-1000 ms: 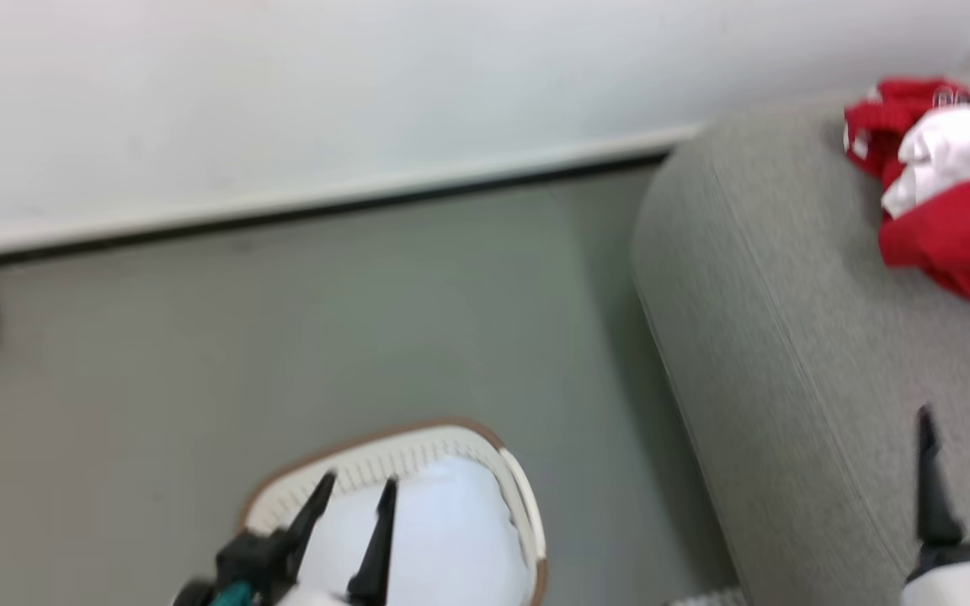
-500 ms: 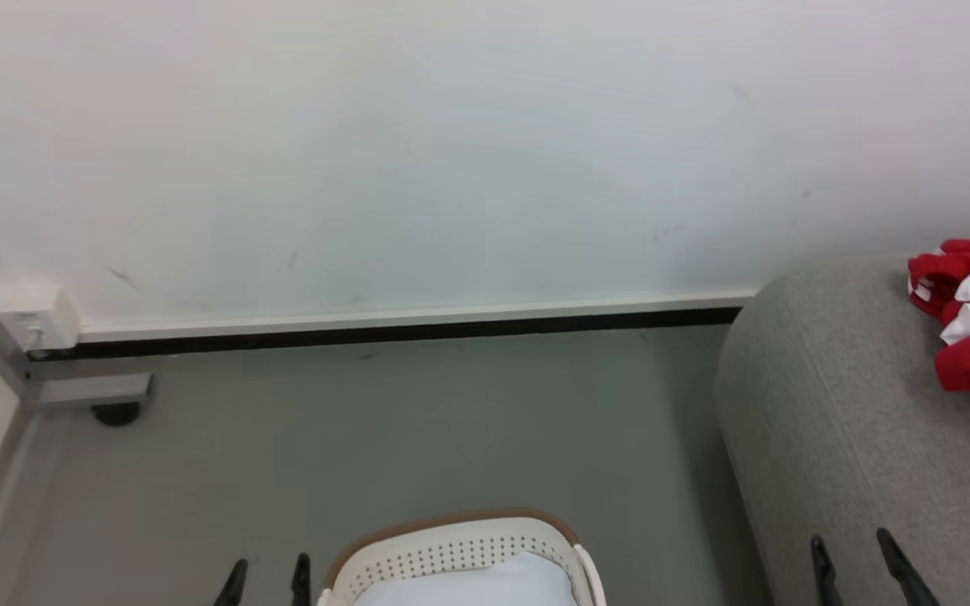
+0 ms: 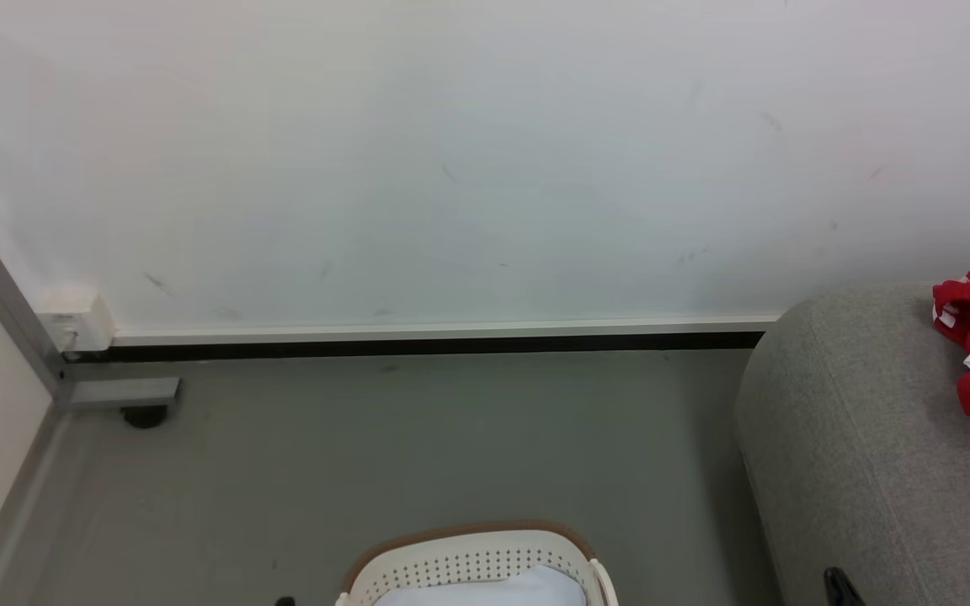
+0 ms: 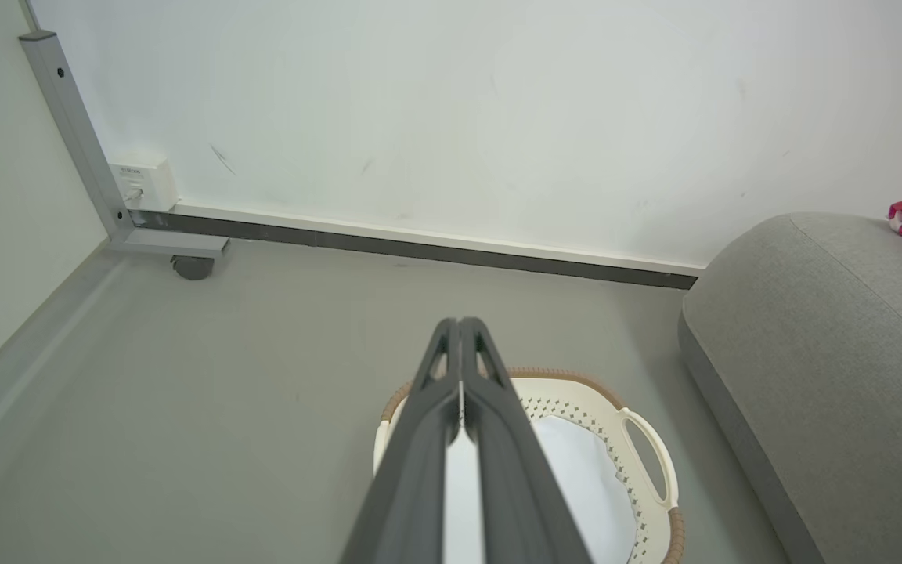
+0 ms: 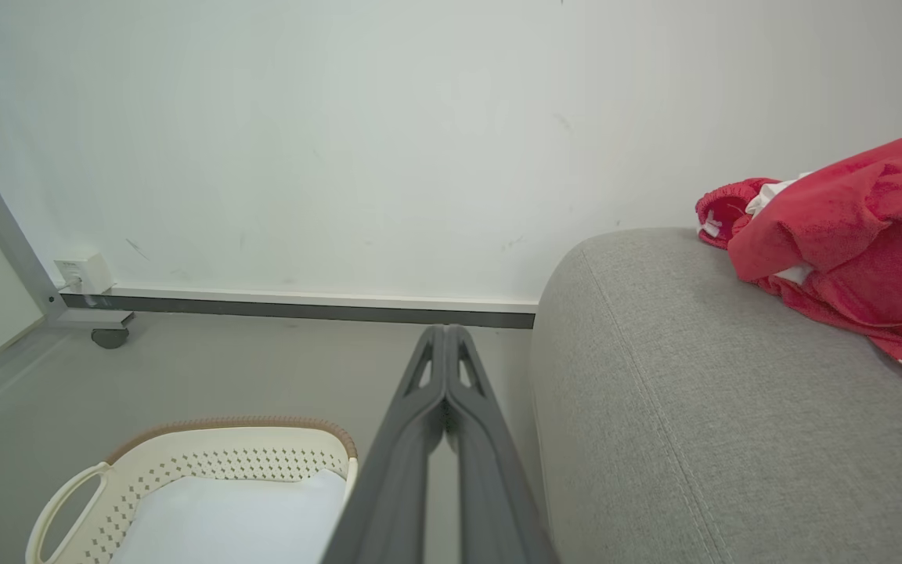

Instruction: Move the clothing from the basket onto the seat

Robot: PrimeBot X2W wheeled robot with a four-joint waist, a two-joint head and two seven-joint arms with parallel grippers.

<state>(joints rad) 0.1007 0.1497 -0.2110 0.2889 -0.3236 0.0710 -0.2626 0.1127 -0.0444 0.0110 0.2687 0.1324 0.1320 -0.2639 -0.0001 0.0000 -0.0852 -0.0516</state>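
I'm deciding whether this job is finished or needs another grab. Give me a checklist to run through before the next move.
1. The red clothing lies on the seat: ok.
2. The basket is emptied: not yet; a white cloth item is still inside.
3. The left gripper is shut, holding nothing: ok.
4. The right gripper is shut, holding nothing: ok.
5. The basket stands upright on the floor beside the seat: ok.

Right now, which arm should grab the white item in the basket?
Left, probably: the left gripper, shut, points over the basket and white item; the right gripper, shut, sits nearer the seat.
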